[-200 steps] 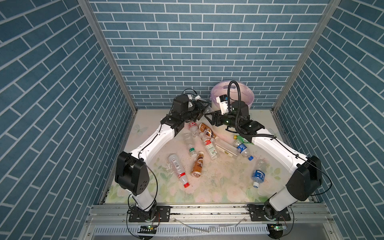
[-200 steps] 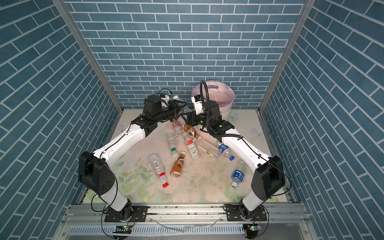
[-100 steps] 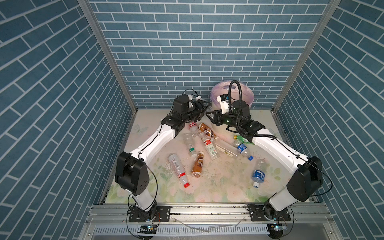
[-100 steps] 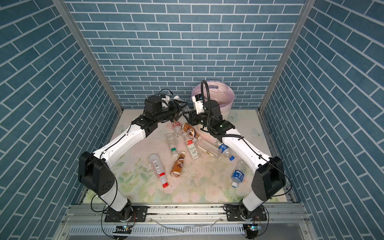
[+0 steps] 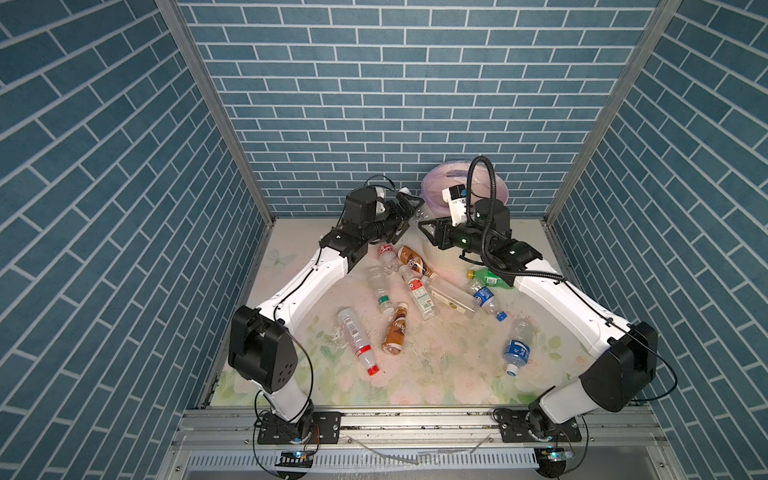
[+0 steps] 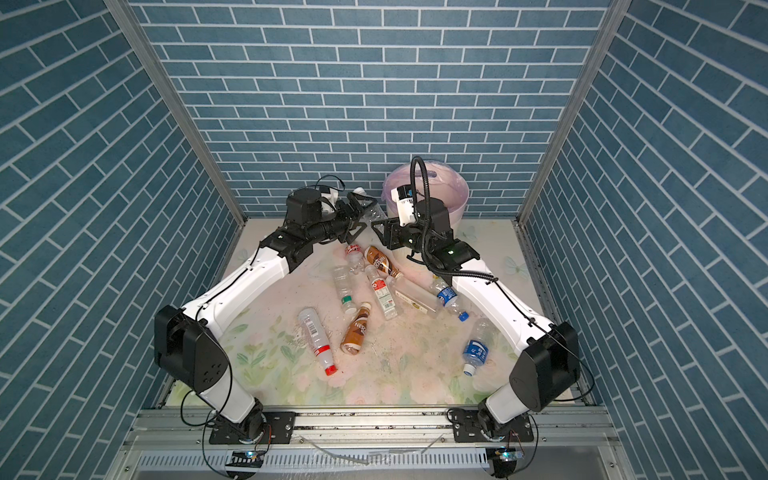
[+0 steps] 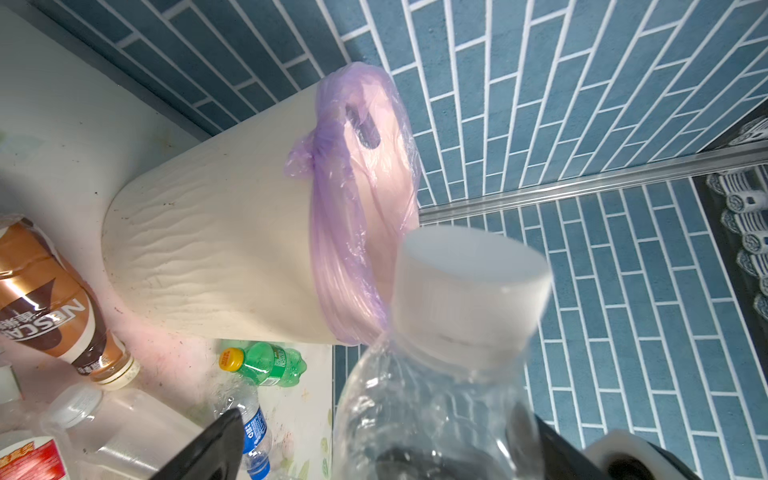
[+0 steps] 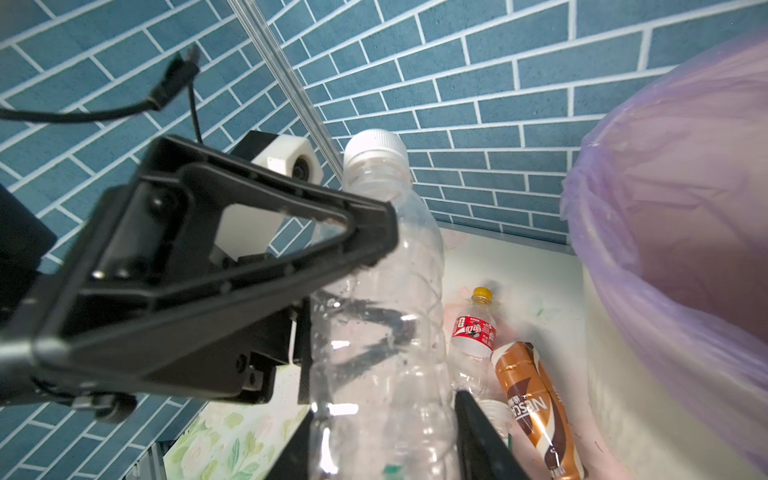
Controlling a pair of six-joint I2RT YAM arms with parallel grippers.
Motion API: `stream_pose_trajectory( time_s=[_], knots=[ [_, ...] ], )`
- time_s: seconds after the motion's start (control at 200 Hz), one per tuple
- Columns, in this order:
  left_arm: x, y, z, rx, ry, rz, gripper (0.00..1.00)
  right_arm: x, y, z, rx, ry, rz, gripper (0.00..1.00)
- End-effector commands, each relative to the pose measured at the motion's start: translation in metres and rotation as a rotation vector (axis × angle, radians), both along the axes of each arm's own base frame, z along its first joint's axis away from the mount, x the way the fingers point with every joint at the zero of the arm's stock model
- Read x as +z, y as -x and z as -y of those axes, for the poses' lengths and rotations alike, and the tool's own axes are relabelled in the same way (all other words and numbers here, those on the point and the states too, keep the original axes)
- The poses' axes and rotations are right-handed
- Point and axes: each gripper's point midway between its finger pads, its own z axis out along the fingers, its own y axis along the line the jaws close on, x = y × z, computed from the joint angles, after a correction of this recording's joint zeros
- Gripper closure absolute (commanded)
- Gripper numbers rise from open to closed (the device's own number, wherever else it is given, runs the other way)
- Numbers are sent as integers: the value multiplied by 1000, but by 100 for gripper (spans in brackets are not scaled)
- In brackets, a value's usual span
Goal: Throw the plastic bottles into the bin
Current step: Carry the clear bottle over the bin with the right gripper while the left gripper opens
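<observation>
Two arms meet at the back of the mat (image 5: 436, 374), beside the bin (image 7: 216, 249), with a clear bottle (image 8: 386, 332) raised between them. The right gripper (image 8: 386, 440) has it: in the right wrist view its two black fingers (image 8: 482, 444) sit against both sides of the lower body, pinching it. The left gripper (image 5: 409, 212) is spread wide around the upper body. In the left wrist view one left finger (image 7: 208, 449) stands well off the bottle, with the mat showing in the gap. The other sits just beside the far flank, contact unclear. From the right wrist view a left fingertip shows at the bottle's shoulder, its partner visible through the plastic; touching or not, cannot tell. White cap (image 7: 469, 286) on, at the end farthest from the right gripper. In both top views the clear bottle hangs just left of the bin's rim, off the mat, not over the opening. Bin upright, lilac liner (image 7: 332, 232) folded over its rim. Other bottles lie flat on the mat: brown bottle (image 8: 536, 403) and red-label bottle (image 8: 473, 332) near the bin's foot, green bottle (image 7: 270, 363) beside it.
</observation>
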Motion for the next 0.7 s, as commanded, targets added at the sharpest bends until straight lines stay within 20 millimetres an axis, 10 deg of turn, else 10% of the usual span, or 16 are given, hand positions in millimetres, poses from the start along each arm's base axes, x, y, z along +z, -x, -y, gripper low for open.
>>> stream_pose_trajectory(
  time_s=[0.0, 0.695],
  knots=[
    [43, 5, -6, -2, 1, 96, 1, 34, -1, 27, -63, -40, 47, 71],
    [103, 36, 48, -185, -161, 353, 1, 207, -18, 262, -692, 5, 385, 71]
  ],
)
